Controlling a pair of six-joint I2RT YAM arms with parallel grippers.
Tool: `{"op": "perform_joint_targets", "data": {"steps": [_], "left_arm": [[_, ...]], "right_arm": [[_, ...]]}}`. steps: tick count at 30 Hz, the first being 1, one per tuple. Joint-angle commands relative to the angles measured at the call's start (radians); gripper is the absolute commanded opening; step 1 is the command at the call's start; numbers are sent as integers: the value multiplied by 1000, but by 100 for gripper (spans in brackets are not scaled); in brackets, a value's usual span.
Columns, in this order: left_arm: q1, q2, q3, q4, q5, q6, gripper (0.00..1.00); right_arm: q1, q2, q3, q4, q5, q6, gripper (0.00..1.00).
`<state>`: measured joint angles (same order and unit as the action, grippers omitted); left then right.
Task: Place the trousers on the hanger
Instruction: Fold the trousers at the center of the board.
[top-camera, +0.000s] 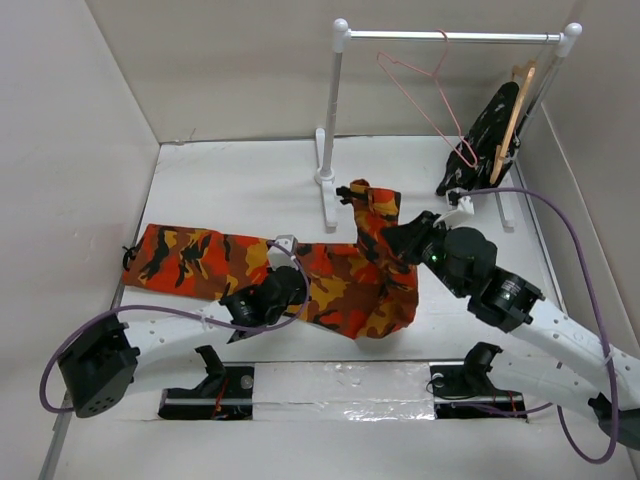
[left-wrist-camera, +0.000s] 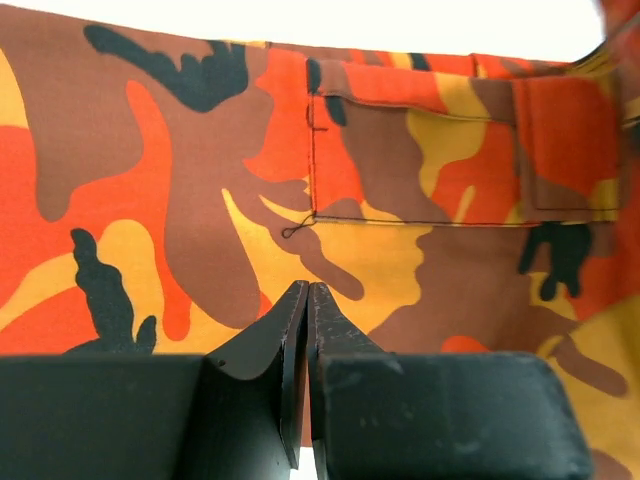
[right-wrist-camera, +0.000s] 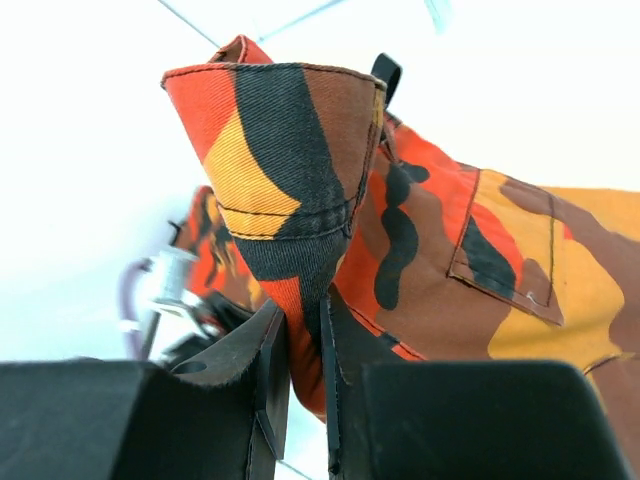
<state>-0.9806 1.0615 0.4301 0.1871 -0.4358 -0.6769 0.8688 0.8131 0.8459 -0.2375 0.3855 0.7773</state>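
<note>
The camouflage trousers (top-camera: 200, 260) lie across the table from the left edge to the middle. My right gripper (top-camera: 395, 237) is shut on a folded edge of them and holds that end up off the table; in the right wrist view the fabric (right-wrist-camera: 290, 130) rises from between the pinching jaws of the gripper (right-wrist-camera: 305, 310). My left gripper (top-camera: 288, 287) is over the middle of the trousers. In the left wrist view its jaws (left-wrist-camera: 307, 287) are shut, tips above the flat fabric (left-wrist-camera: 420, 260), with no cloth seen between them. The pink wire hanger (top-camera: 440, 65) hangs on the rail at the back, apart from both grippers.
A white rack with a rail (top-camera: 480, 37) and left post (top-camera: 333, 110) stands at the back. A wooden hanger (top-camera: 513, 120) with a black speckled garment (top-camera: 488, 135) hangs at its right end. Walls enclose the table on the left, back and right.
</note>
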Motion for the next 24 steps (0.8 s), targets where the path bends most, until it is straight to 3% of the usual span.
{"op": "perform_joint_targets", "data": {"steps": [1,5,9,18,22,24], "left_arm": [[-12,49,-14,49,-31,-49,0],[-49,144,-18,171,28,-61,0],[-98,334,50,242,46,-72,0],[-228,722,407,324,106,-41,0],[-247,756,534,318,120,-20,0],[-247,698,524,298,74,-21,9]], "right_arm": [[-28,-5,129,129,20,-58,0],[-63,-6,240,116,-30,-111,0],[-106,14,357,69,-95,-150,0],[-106,35,484,14,-154,-177,0],[-85,55,507,-16,-146,-187,0],[-85,72,507,-22,-143,-188,0]]}}
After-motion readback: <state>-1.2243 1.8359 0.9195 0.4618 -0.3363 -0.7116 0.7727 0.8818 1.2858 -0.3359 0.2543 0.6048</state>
